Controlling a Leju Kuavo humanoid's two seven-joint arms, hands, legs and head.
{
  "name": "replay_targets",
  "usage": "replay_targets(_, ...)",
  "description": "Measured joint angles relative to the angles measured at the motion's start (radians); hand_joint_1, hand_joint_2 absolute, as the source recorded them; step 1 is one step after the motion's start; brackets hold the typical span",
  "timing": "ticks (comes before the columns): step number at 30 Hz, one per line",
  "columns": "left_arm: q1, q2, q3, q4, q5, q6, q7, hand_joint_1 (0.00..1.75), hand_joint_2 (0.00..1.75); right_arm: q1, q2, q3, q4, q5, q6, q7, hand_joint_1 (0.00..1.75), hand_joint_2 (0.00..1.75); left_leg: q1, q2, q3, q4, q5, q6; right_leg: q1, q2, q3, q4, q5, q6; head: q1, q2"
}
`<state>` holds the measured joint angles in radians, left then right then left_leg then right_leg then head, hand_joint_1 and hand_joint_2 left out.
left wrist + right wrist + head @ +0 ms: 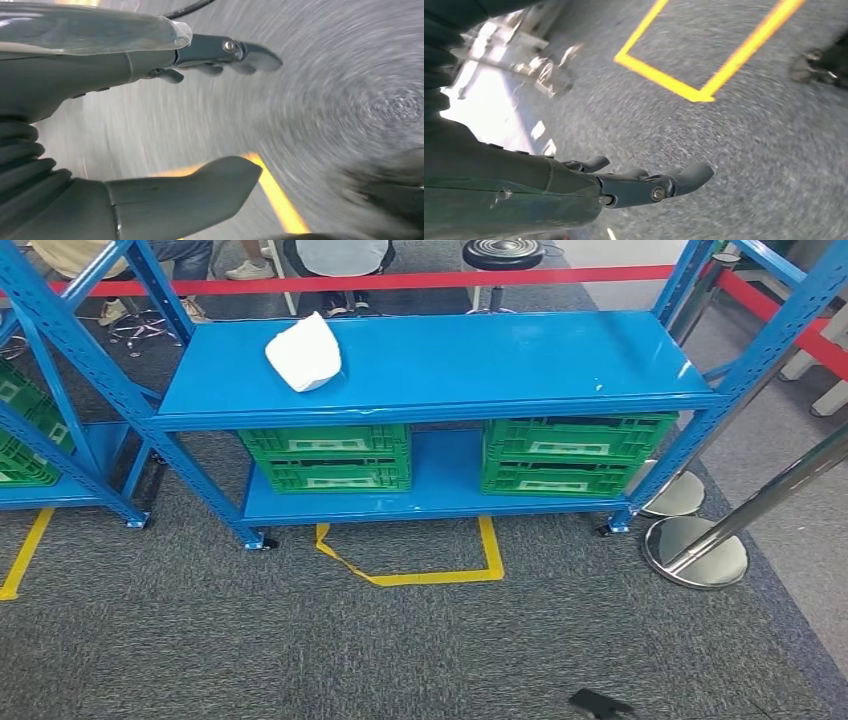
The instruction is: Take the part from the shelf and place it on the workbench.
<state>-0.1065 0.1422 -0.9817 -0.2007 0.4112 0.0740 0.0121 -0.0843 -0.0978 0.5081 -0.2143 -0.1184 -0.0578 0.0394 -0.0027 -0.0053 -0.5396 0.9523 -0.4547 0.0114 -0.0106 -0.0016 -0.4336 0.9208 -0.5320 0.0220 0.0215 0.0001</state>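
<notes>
**benchrat:** Since the white part is sitting on the top board of the blue shelf, toward its left end and a bit skewed, where would you take hold of it? Nothing touches it up there.

**kuavo_fan:** Looks like a thin moulded shell to me, so I'd guess light and fairly stiff, maybe a touch slick on that glossy face. Can't tell from this far off whether it's hollow underneath. I'd go for the long edges, fingers on one side and thumb on the other, near the middle so it doesn't tip.

**benchrat:** And the hands?

**kuavo_fan:** Both hang low over the grey carpet. Left hand has its fingers stretched out and thumb well apart, nothing in it. Right hand same deal, fingers extended and empty, with the yellow floor tape past them.

**benchrat:** So the pick hasn't started.

**kuavo_fan:** That's my read. Green crates sit on the lower board, well clear of the part. I'd watch it sliding on that smooth paint if a finger nudges it first.
</notes>
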Motion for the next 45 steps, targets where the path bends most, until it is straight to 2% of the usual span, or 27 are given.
replay_targets(2,0.0,0.0,-0.001,0.0,-0.212,-0.008,-0.002,0.0,0.0,0.0,0.001,0.003,0.0,0.012,0.006,-0.004,0.0,0.0,0.0,0.0,0.0,0.0,0.0,0.0,0.0,0.0,0.0,0.0,0.0,0.0,0.0,0.0)
replay_targets(4,0.0,-0.002,-0.001,0.0,-0.234,0.002,-0.002,0.0,0.0,0.0,0.001,0.005,0.0,-0.012,-0.003,0.002,0.0,0.0,0.0,0.0,0.0,0.0,0.0,0.0,0.0,0.0,0.0,0.0,0.0,0.0,-0.001,0.0)
replay_targets(8,0.001,-0.002,-0.001,0.0,-0.029,0.028,-0.001,0.0,0.0,0.001,0.001,0.007,0.001,-0.058,-0.021,0.018,0.0,0.0,0.0,0.001,0.0,0.0,0.0,0.0,0.0,0.0,0.0,0.0,0.0,0.0,0.0,0.0)
replay_targets(14,0.001,0.0,-0.001,0.0,0.176,0.076,0.002,0.0,0.0,0.002,0.001,0.008,0.002,-0.145,-0.058,0.044,0.0,0.0,0.0,0.001,0.0,0.0,0.0,0.0,0.0,0.0,0.0,0.0,0.0,0.0,0.0,0.0)
replay_targets(18,0.001,-0.002,-0.002,0.0,0.367,0.12,0.008,0.0,0.0,0.002,0.001,0.009,0.002,-0.227,-0.094,0.07,0.0,0.0,0.0,0.001,0.0,0.0,0.0,0.0,0.0,0.0,0.0,0.0,0.0,0.0,-0.001,0.0)
replay_targets(26,0.001,-0.002,-0.002,0.0,0.524,0.157,0.008,0.0,0.0,0.001,0.001,0.02,0.003,-0.278,-0.103,0.093,0.0,0.0,0.0,0.001,0.0,0.0,0.0,0.0,0.0,0.0,0.0,0.0,0.0,0.0,-0.001,0.0)
replay_targets(37,0.001,-0.002,-0.002,0.0,0.541,0.159,0.008,0.0,0.0,-0.003,0.002,0.035,0.003,-0.277,-0.098,0.101,0.0,0.0,0.0,0.001,0.001,0.0,0.0,0.0,0.0,0.0,0.001,0.0,0.0,0.0,-0.001,0.0)
replay_targets(41,0.001,-0.002,-0.002,0.0,0.541,0.159,0.008,0.0,0.0,-0.004,0.002,0.039,0.003,-0.276,-0.097,0.101,0.0,1.75,0.0,0.001,0.001,0.0,0.0,0.0,0.0,0.0,0.001,0.0,0.0,0.0,-0.001,0.0)
replay_targets(42,0.001,-0.002,-0.002,0.0,0.542,0.159,0.008,0.0,0.0,-0.004,0.002,0.041,0.003,-0.276,-0.097,0.101,0.0,1.75,0.0,0.001,0.001,0.0,0.0,0.0,0.0,0.0,0.001,0.0,0.0,0.0,-0.001,0.0)
replay_targets(44,0.001,-0.002,-0.002,0.0,0.543,0.16,0.01,0.0,0.0,-0.005,0.002,0.044,0.003,-0.274,-0.096,0.102,0.0,0.87,0.0,0.001,0.001,0.0,0.0,0.0,0.0,0.0,0.001,0.0,0.0,0.0,-0.001,0.0)
replay_targets(45,0.001,-0.002,-0.002,0.0,0.544,0.16,0.01,0.0,0.0,-0.005,0.002,0.044,0.003,-0.274,-0.096,0.102,0.0,0.58,0.0,0.001,0.001,0.0,0.0,0.0,0.0,0.0,0.001,0.0,0.0,0.0,-0.001,0.0)
